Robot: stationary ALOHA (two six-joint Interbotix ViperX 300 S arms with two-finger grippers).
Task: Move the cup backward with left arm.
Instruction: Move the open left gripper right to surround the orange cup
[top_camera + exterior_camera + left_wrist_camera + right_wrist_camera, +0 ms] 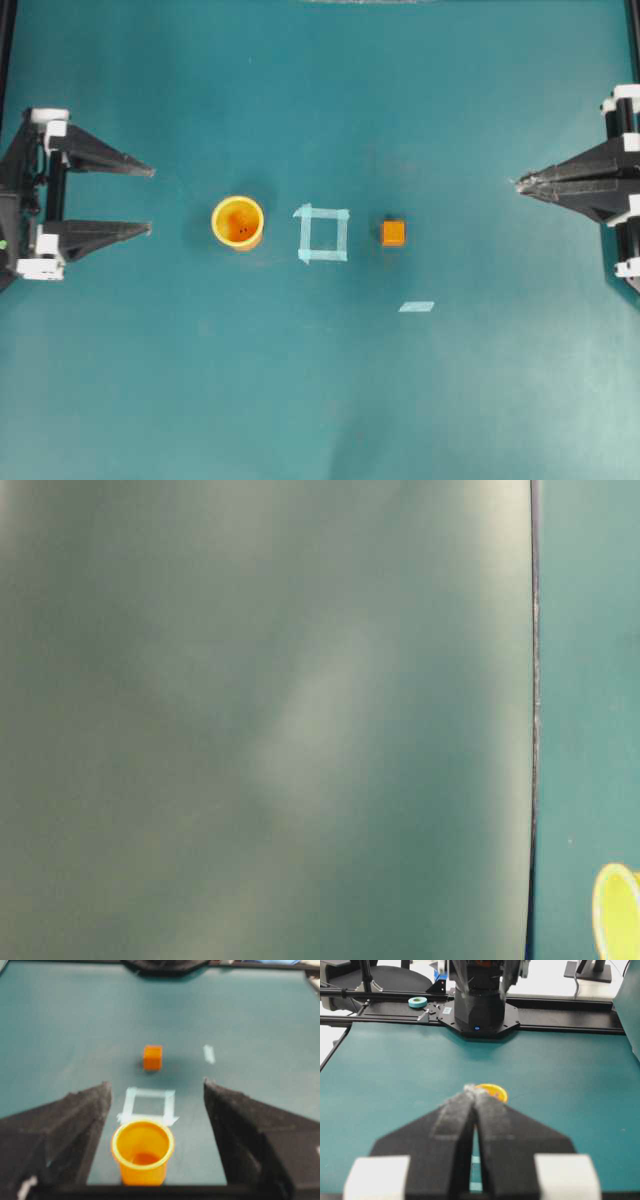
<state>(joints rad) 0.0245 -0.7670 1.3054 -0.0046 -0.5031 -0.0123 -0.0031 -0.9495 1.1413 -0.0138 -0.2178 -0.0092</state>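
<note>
The yellow-orange cup (238, 222) stands upright on the teal table, left of a taped square. My left gripper (150, 200) is open at the left side, its two fingertips a short way left of the cup and apart from it. In the left wrist view the cup (143, 1151) sits low between the spread fingers (75, 1125), touching neither. My right gripper (520, 185) is shut at the right edge, holding nothing. From the right wrist view only the cup's rim (495, 1092) shows past the closed fingertips (470, 1091). A sliver of the cup (618, 912) shows in the table-level view.
A pale tape square (323, 233) lies right of the cup. A small orange cube (393, 233) sits beyond it. A loose strip of tape (416, 306) lies nearer the front. A blurred grey surface (260, 720) fills most of the table-level view.
</note>
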